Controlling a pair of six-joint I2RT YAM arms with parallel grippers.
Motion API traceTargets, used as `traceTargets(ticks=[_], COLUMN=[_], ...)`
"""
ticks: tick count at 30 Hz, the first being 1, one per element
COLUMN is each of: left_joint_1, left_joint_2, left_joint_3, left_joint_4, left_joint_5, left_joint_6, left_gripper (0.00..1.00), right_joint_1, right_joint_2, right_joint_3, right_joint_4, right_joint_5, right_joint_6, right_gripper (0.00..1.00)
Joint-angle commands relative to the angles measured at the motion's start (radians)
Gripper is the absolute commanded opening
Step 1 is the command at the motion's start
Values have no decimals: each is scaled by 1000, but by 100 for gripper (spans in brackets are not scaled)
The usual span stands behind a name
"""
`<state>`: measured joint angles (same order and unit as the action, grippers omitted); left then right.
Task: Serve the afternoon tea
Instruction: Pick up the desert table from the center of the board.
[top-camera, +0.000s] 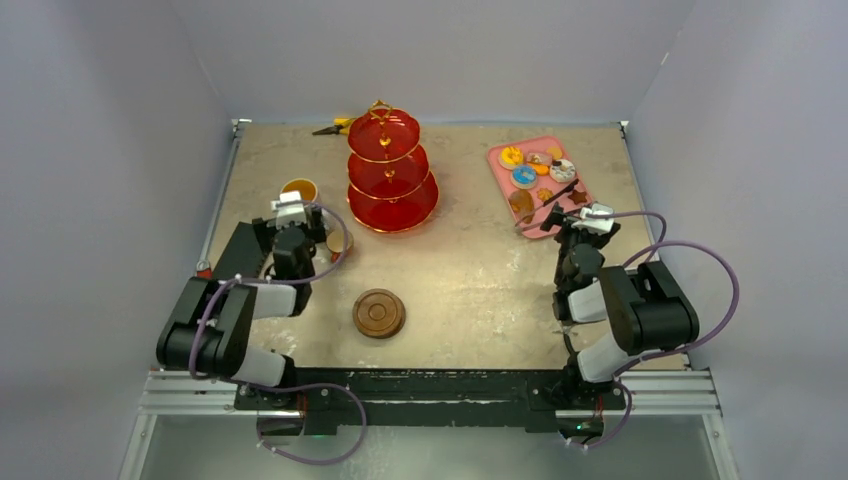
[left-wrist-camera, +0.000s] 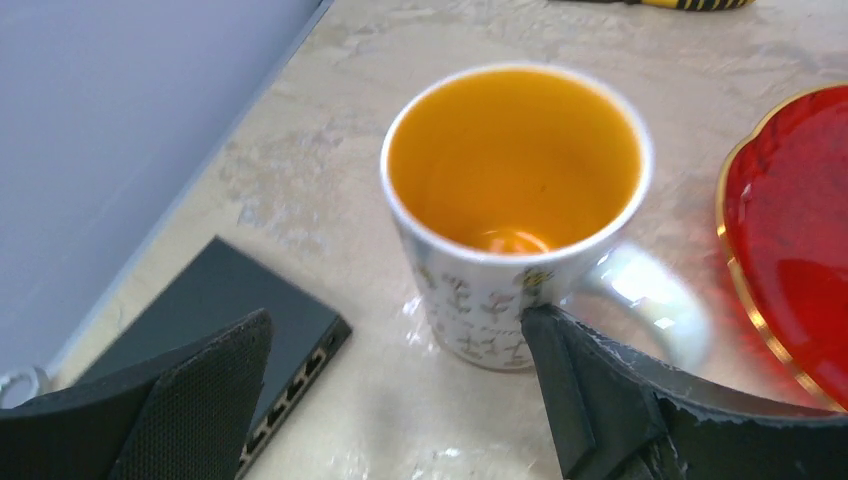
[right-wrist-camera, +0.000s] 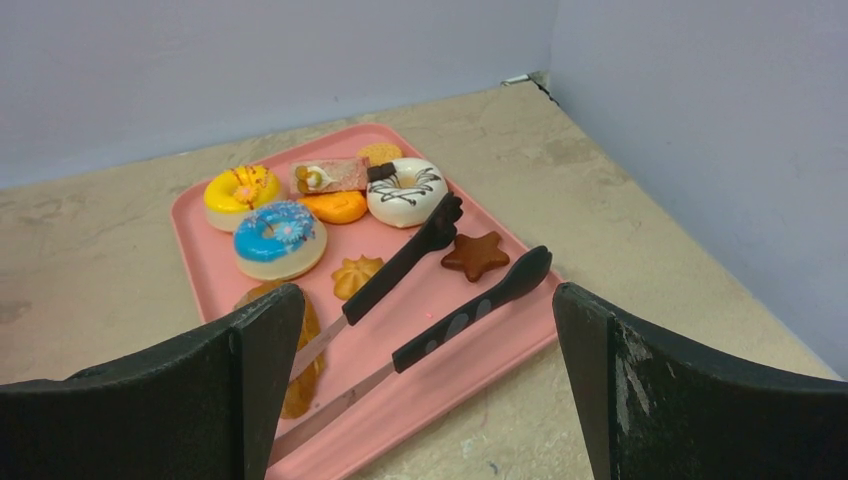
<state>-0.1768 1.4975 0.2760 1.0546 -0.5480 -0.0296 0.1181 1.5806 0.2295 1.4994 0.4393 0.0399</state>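
while the white mug (left-wrist-camera: 515, 215) stood on the bench (left-wrist-camera: 300, 200) just ahead of the released left tool (left-wrist-camera: 400, 335), it appeared rigid, glazed and slippery (contents could slosh); its body suited a level grip. the right tool (right-wrist-camera: 428, 300) was released too.

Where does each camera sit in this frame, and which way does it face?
Top external: above and behind the bases, looking down on the table; left arm and right arm show.
Left wrist: on the left arm, facing forward and down at the white mug; the open left tool frames it.
Right wrist: on the right arm, facing the pink tray of pastries and black tongs; the open right tool frames it.
Shared: the red stand edges the left wrist view; mug and tray also show from above.
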Motion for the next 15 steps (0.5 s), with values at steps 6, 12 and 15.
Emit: traceTargets(ticks=[6,12,15], left_joint_1=[8,8,8], left_joint_2=[-231,-342,-385], left_joint_3=[368,473,482], left_joint_4=[-811,-1050,-1132], left_joint_5=[173,229,268], left_joint_6=[41,-7,-6], left_gripper=[98,98,98], right_joint_1=[59,97,97], right_joint_2=[-209,-390,-419], right_joint_3=[72,190,311], right_joint_4=[-179,-425,-671], right_joint_5=[-52,-100,-140], right_joint_6=[-126,18,165], right_gripper=[99,99,99])
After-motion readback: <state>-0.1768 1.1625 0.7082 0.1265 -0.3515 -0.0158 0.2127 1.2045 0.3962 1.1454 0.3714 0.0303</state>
